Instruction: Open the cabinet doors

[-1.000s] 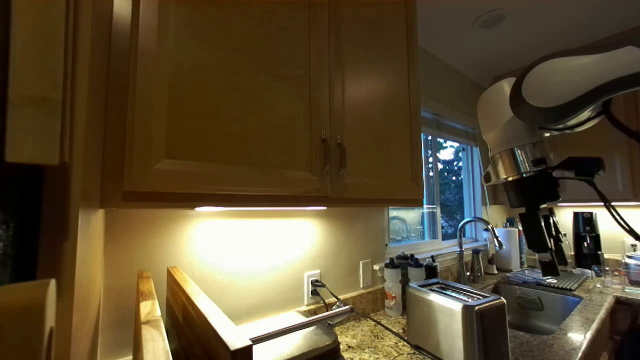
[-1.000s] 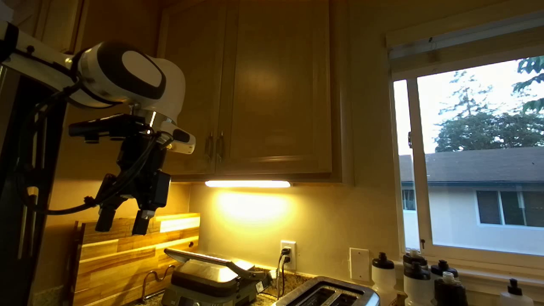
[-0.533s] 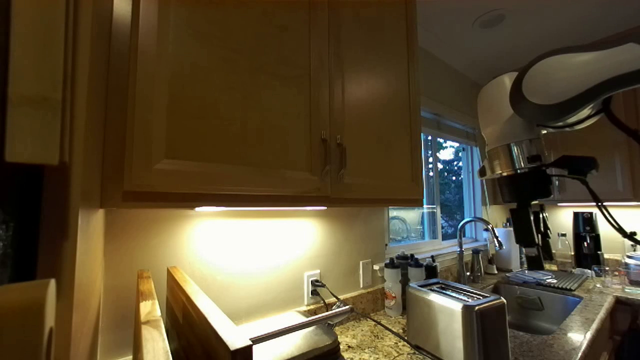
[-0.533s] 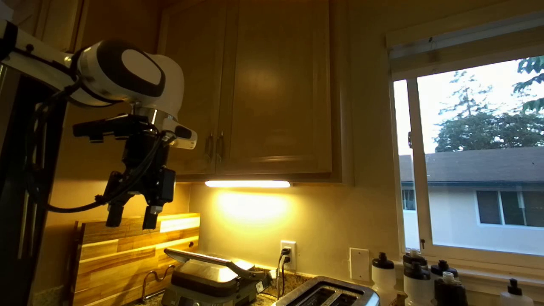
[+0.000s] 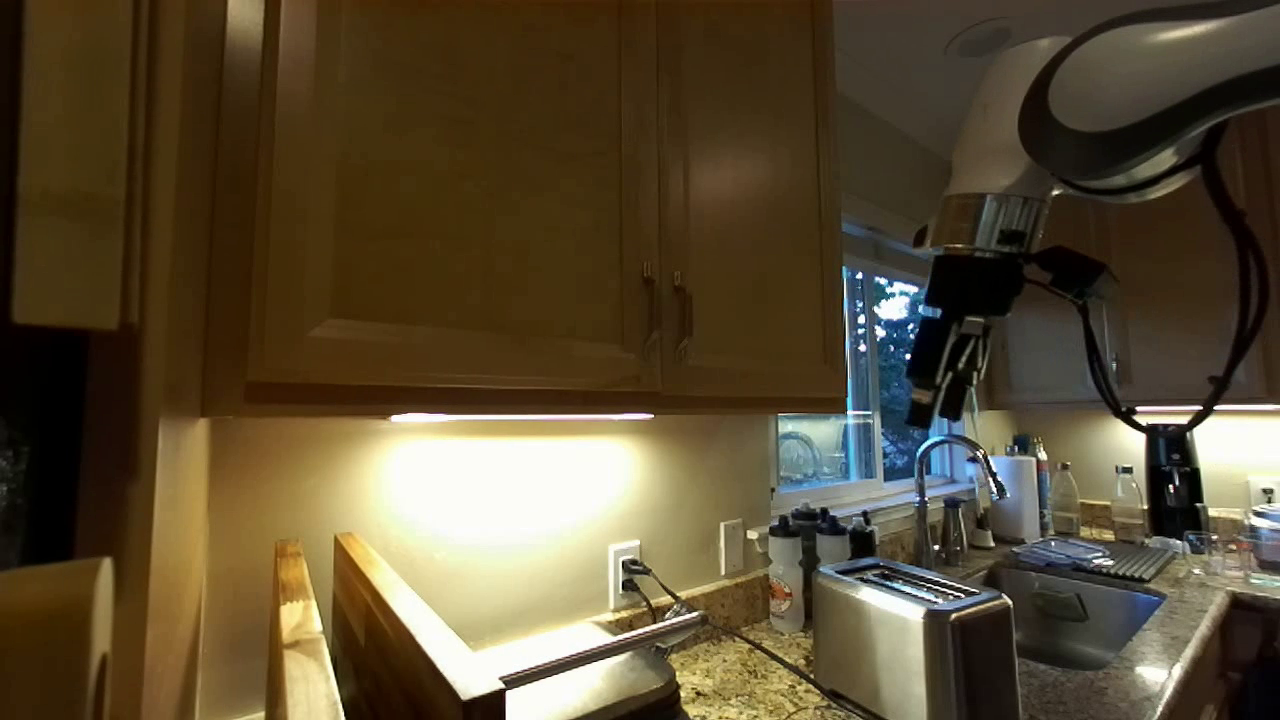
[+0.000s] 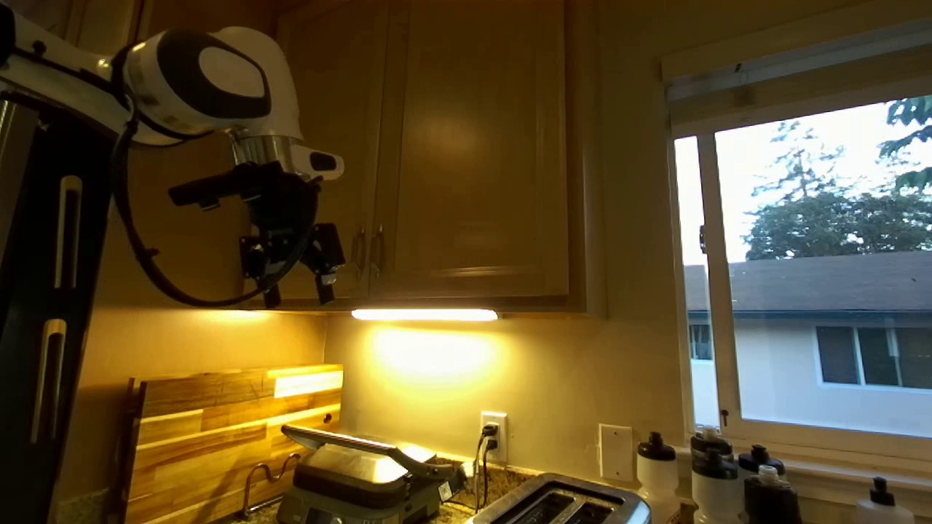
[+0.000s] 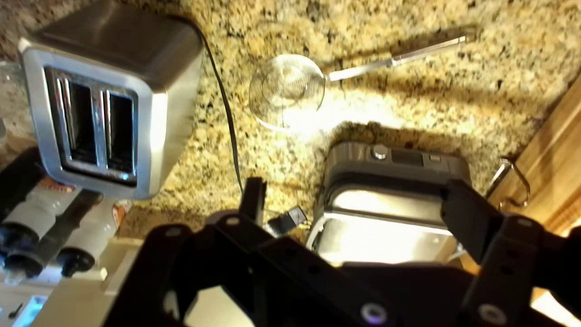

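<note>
Both exterior views face the cabinet doors (image 5: 550,195), apparently from below; the wrist view looks down on the counter (image 7: 278,156).

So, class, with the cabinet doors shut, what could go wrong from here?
The two handles sit close together, so the pincer might bump one while reaching for the other. It points mostly down, not at the cabinet doors, so without turning it could knock them rather than grip. And the black cable hangs in a loose loop beside it, and might snag.

A light strip (image 6: 424,315) brightens the wall (image 6: 561,371) beside a window (image 6: 718,291) showing trees (image 6: 866,227).
</note>
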### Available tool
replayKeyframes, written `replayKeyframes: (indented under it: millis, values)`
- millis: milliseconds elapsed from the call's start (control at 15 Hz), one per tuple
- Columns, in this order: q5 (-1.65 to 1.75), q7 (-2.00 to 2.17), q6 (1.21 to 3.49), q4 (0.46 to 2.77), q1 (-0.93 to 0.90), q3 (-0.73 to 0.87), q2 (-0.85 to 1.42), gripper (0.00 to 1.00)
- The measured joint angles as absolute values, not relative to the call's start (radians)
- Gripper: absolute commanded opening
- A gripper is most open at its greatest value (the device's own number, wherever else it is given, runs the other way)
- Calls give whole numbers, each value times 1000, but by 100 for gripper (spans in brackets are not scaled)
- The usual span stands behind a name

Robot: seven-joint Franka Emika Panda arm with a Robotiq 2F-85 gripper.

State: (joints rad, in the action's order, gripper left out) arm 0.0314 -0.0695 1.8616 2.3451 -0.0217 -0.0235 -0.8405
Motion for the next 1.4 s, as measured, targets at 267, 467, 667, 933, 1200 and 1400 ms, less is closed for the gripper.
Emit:
replayKeyframes:
  millis: [267, 467, 667, 933, 1200, 1400]
  values:
    - [0, -42, 2085, 2315, -26, -40, -798, 100]
    - [0, -17, 2163, 2305, -26, -56, -760, 100]
    - [0, -16, 2167, 2299, -26, -56, -751, 100]
    - [1, -16, 2167, 2298, -26, -57, -750, 100]
    - [5, 34, 2205, 2268, -22, -82, -736, 100]
    - [8, 94, 2223, 2223, -10, -110, -709, 100]
